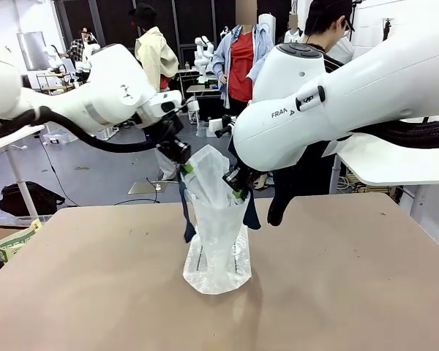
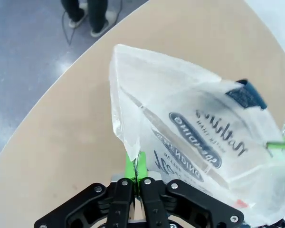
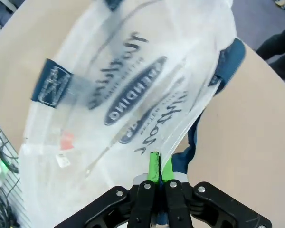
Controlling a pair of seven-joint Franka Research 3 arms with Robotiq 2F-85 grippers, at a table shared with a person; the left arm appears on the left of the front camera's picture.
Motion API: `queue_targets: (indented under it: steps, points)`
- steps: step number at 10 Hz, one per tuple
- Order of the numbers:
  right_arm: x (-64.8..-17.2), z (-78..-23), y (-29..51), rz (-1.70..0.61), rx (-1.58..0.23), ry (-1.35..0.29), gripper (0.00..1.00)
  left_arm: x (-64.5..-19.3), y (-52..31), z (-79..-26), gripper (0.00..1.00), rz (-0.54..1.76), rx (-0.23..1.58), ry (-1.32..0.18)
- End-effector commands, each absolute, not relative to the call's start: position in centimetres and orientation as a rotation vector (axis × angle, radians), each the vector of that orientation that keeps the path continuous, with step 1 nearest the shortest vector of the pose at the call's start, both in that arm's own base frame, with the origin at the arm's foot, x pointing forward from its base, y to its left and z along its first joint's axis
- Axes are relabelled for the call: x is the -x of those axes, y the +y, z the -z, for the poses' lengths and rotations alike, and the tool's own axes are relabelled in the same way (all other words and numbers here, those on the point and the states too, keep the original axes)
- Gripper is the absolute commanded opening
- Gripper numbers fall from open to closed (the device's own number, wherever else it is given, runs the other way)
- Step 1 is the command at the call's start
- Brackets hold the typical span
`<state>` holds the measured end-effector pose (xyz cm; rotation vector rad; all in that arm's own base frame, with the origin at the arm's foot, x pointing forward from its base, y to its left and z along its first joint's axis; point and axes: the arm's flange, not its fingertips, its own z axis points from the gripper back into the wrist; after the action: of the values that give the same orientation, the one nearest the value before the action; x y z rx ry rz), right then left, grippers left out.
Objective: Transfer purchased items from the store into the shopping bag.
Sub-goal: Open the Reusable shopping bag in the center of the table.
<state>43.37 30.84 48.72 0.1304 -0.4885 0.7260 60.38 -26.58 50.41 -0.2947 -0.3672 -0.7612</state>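
We see the left gripper [image 1: 185, 167] pinching the shopping bag [image 1: 218, 245] at 10 o'clock of its rim, the right gripper [image 1: 238, 191] at 2 o'clock.

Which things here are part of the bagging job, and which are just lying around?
Job in hand:
- clear shopping bag, upright on the table
- left gripper, shut on the bag's top edge
- right gripper, shut on the opposite top edge

Lying about:
- black bag on the floor
- yellow-green printed pack beside the table's left edge
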Motion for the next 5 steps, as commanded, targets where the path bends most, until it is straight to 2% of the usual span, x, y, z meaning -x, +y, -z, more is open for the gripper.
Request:
queue_targets:
  steps: [1, 5]
  points:
    - [-43.4, -48.9, 30.7, -0.678, -0.099, -0.468, 0.0, -57.0, -21.4, -49.9, 0.0, 0.702, 0.266, -0.369]
    - [-43.8, -48.9, 29.3, -0.618, -0.074, -0.454, 0.0, -53.3, -12.8, -49.9, 0.0, 0.571, 0.19, -0.409]
